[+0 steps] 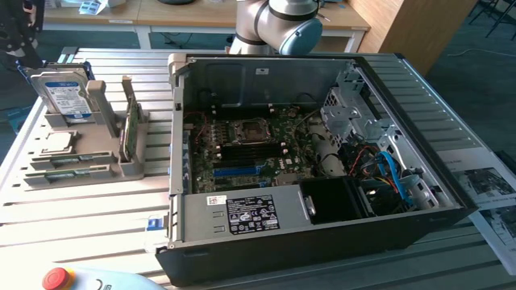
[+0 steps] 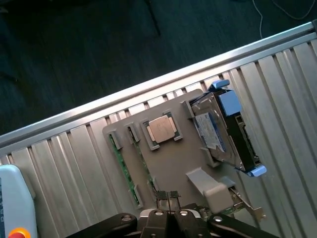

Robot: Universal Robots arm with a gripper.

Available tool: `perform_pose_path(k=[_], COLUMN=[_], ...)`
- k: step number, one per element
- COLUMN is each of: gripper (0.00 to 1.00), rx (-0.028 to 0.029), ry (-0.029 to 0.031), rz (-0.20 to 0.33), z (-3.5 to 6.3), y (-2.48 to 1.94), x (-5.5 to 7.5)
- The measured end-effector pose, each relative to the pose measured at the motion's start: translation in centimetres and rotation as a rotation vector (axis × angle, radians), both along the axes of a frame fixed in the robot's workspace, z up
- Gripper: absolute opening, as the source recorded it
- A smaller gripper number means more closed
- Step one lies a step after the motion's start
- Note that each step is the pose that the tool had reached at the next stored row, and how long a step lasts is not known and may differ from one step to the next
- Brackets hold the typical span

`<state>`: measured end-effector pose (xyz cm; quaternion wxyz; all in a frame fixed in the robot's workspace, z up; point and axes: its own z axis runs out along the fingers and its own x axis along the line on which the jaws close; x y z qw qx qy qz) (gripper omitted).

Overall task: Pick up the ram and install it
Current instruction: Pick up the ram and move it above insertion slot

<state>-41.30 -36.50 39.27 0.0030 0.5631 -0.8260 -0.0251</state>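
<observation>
Two ram sticks (image 2: 119, 153) stand on edge in slots of a grey holder (image 2: 173, 158), seen as thin green strips. In the exterior view the ram (image 1: 69, 160) lies at the holder's near end, on that view's left. My gripper (image 2: 167, 195) hangs above the holder with its fingers shut together and nothing between them; its tips show close to the end of the nearer stick. It appears as a dark shape (image 1: 20, 42) at the far left of the exterior view. The open computer case (image 1: 419, 187) shows its motherboard (image 1: 241, 148) with long black and blue slots.
The holder also carries a silver blue-labelled hard drive (image 2: 218, 131), a square processor (image 2: 161, 130) and an upright card (image 1: 130, 127). A pendant with a red button (image 1: 58, 278) lies near the slatted table's front edge. Printed sheets (image 1: 484, 181) lie right of the case.
</observation>
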Motion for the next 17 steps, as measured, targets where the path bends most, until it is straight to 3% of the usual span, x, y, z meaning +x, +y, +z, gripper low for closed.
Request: perform_pose_path(k=[17], gripper=[0.1], rx=[0.0], ry=[0.0], rz=[0.305], z=[0.0], y=[0.0], x=[0.0])
